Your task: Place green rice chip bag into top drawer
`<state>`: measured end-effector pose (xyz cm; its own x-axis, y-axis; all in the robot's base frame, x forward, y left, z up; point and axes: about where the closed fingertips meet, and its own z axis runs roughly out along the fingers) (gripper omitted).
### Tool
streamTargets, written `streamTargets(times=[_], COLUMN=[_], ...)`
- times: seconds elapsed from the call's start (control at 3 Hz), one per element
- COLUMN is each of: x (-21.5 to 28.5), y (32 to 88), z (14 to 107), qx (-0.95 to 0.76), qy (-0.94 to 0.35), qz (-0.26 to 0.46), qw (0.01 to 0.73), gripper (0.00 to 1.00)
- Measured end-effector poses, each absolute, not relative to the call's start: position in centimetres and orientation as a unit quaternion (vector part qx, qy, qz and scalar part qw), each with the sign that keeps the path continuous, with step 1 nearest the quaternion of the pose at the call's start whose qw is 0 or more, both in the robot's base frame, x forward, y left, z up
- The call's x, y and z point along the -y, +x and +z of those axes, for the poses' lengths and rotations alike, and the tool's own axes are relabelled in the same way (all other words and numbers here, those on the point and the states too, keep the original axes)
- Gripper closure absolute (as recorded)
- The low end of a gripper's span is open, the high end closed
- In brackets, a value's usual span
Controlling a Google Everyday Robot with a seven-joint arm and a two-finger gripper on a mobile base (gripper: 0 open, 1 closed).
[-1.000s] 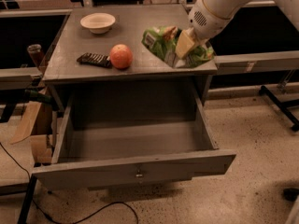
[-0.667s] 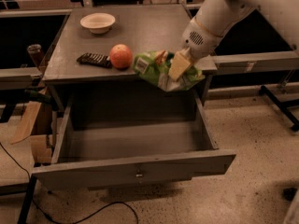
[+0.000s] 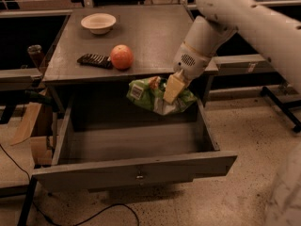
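The green rice chip bag (image 3: 150,96) is crinkly bright green with a white label and orange patches. My gripper (image 3: 172,89) is shut on it and holds it in the air over the back of the open top drawer (image 3: 131,142), just in front of the cabinet top's front edge. The drawer is a wide shallow grey box pulled fully out, with a small metal keyhole (image 3: 139,175) in its front panel. Its inside shows nothing in it. The white arm comes in from the upper right.
On the grey cabinet top (image 3: 155,36) lie an orange fruit (image 3: 122,56), a dark flat wrapped bar (image 3: 94,60) and a white bowl (image 3: 98,23). A cardboard box (image 3: 33,131) stands left of the drawer. A black cable (image 3: 89,215) runs on the floor in front.
My gripper has carried the bag down and to the left, off the cabinet top's right side, to a spot over the open drawer.
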<state>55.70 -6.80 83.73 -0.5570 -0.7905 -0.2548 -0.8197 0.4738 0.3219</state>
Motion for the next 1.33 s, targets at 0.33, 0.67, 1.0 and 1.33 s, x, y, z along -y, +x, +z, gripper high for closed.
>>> streamTargets(times=[0.33,0.67,1.0,1.33], x=[5.7,3.4,0.5,-0.1], y=[55.9,56.5,58.7,60.3], z=[81.5,77.9,73.6,71.9], qx=[-0.859,-0.868,-0.892,-0.907], qy=[-0.459,-0.426,-0.34,-0.279], qz=[0.224,0.254,0.297,0.315], qw=[0.025,0.006,-0.008,-0.005], gripper=[1.0,1.0,1.0,1.0])
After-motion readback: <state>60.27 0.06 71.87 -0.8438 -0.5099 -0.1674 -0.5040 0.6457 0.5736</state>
